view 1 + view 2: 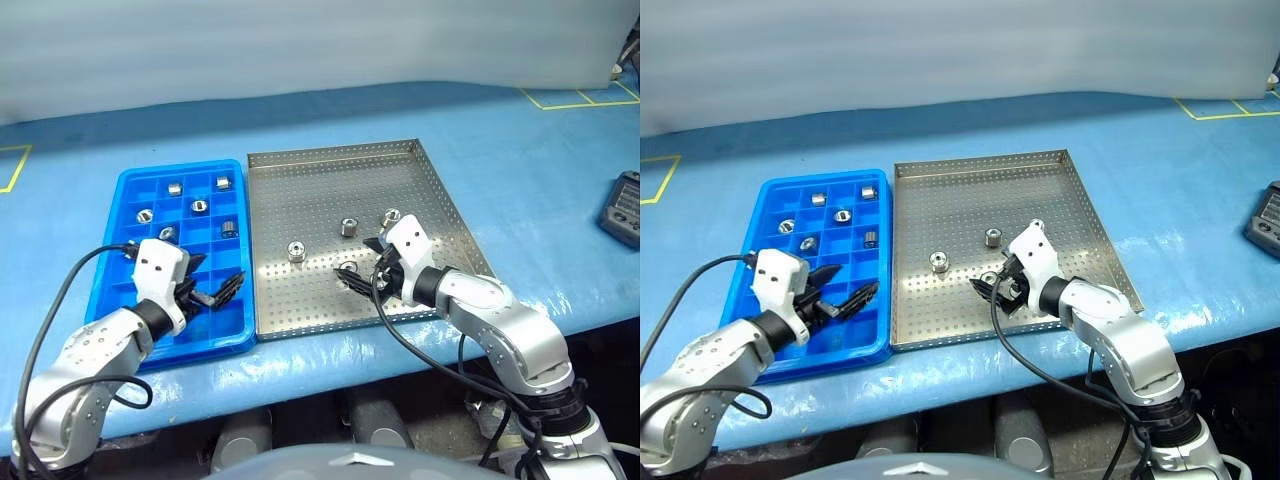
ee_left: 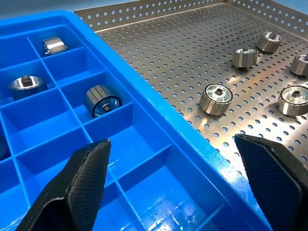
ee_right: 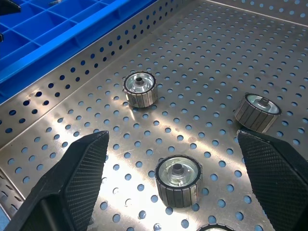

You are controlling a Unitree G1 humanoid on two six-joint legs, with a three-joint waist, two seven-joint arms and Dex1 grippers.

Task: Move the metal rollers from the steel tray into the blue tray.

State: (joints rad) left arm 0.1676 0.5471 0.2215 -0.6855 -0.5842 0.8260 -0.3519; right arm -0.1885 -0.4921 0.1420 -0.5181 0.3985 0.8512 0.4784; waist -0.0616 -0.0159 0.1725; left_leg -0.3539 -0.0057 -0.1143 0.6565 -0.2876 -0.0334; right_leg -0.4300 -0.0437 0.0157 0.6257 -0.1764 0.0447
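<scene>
Several metal rollers (image 1: 297, 250) stand loose on the perforated floor of the steel tray (image 1: 320, 185) at the table's middle. The blue tray (image 1: 180, 167) lies against the steel tray's left side, and several more rollers (image 1: 199, 207) sit in its far compartments. My right gripper (image 1: 358, 266) hovers open low over the steel tray's near part, with one roller (image 3: 177, 179) standing between its spread fingers, untouched. My left gripper (image 1: 222, 280) is open over the blue tray's near right compartments, beside the rim shared with the steel tray, holding nothing.
A dark handheld device (image 1: 622, 208) lies at the table's right edge. Yellow tape lines (image 1: 575, 100) mark the blue table cover at the far right and far left. Both trays sit close to the table's front edge (image 1: 330, 375).
</scene>
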